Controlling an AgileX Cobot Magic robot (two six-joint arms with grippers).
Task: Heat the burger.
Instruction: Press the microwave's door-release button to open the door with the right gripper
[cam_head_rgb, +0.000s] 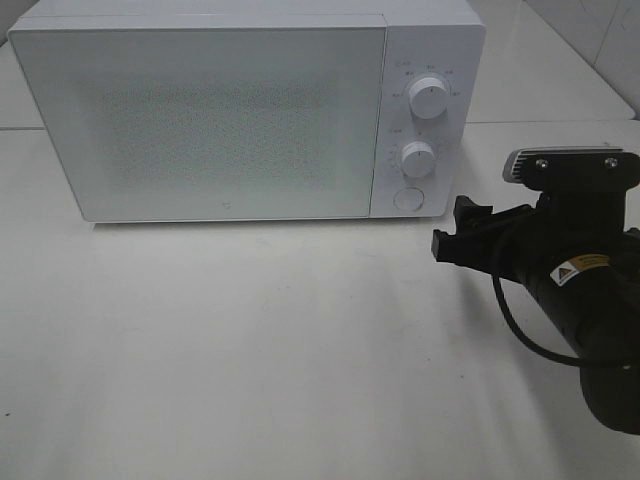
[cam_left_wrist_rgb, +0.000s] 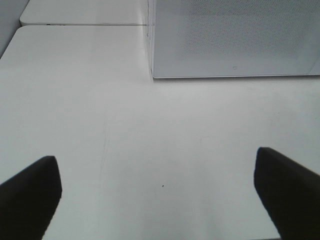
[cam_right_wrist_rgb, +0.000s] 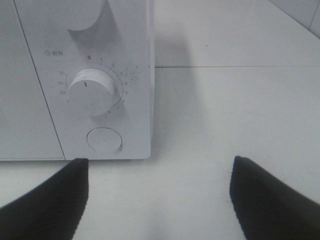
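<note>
- White plastic microwave oven (cam_head_rgb: 200, 110) sits toward 11 o'clock on the pale, smooth bench (cam_head_rgb: 250, 350). Its frosted, speckled door (cam_head_rgb: 200, 120) is shut flat against the casing.
- On the control strip at the door's 3 o'clock side there is a round white upper knob (cam_head_rgb: 429, 98). A round white lower knob (cam_head_rgb: 418, 159) sits beneath it, and a flat round button (cam_head_rgb: 408, 199) is lowest of all.
- From 4 o'clock the black right arm (cam_head_rgb: 585, 300) reaches in over the bench. It carries a grey camera housing (cam_head_rgb: 560, 162) on top and a small yellow warning sticker (cam_head_rgb: 580, 268) on its sleeve. A thin black cable (cam_head_rgb: 520, 330) loops underneath.
- The right jaws stand wide apart with nothing between them. They point at the oven's lower control corner, near it but clear of it.
- From that arm's own camera, the two black fingertips (cam_right_wrist_rgb: 47, 200) frame bare bench. The button and the lower knob lie just ahead of them.
- The left jaws are spread just as wide and hold nothing.
- That wrist's camera shows their dark tips over bare bench, well apart from the oven's door corner ahead.
- The burger shows in none of the three views. The door's frosting hides the oven's inside, so I cannot tell where the burger is.
</note>
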